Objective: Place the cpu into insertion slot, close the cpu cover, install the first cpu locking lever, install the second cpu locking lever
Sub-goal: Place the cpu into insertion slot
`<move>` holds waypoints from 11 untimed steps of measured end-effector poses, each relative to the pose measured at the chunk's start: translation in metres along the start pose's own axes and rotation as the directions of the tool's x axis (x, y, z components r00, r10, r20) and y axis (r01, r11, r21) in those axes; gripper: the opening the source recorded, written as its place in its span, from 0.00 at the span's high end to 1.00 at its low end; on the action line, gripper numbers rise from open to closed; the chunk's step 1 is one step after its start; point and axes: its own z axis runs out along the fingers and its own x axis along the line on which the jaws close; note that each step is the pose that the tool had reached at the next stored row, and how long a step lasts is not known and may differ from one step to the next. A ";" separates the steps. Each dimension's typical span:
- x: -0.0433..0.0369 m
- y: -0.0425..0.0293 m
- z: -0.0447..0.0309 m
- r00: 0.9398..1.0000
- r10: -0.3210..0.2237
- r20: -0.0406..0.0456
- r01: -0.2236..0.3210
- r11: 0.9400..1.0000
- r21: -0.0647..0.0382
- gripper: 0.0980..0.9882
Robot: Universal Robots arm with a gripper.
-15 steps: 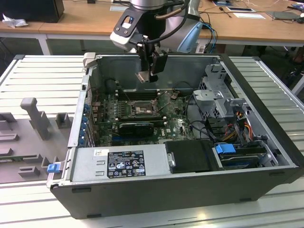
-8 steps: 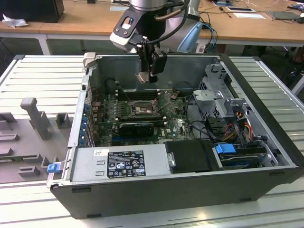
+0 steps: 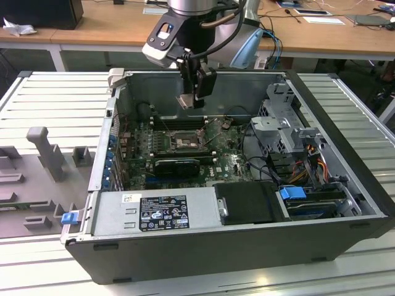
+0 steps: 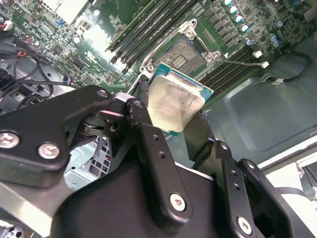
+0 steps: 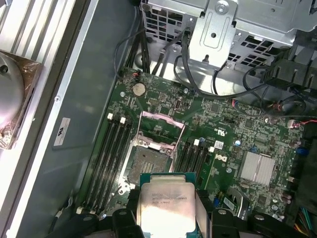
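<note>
Flat silvery cpu (image 4: 174, 104), green-edged

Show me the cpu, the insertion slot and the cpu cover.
cpu (image 4: 174, 103): second wrist view, middle of its silvery lid.
insertion slot (image 5: 146, 167): first wrist view, its open centre.
cpu cover (image 5: 154, 145): first wrist view, frame bar.

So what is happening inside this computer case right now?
The robot arm has its hand closed on the cpu, holding it above the motherboard inside the open computer case. The insertion slot is empty, with its cpu cover lifted open. The cpu is not yet seated.
</note>
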 end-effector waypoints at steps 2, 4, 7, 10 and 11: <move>0.0000 0.0000 0.0006 1.000 0.004 0.000 -0.004 1.000 0.000 0.52; 0.0000 -0.0001 0.0010 1.000 0.006 0.000 -0.006 1.000 0.000 0.52; 0.0000 -0.0001 0.0017 1.000 0.011 0.001 -0.011 1.000 0.001 0.52; 0.0000 -0.0002 0.0024 1.000 0.014 0.001 -0.014 1.000 0.001 0.52; -0.0001 -0.0003 0.0030 1.000 0.018 0.001 -0.018 1.000 0.002 0.52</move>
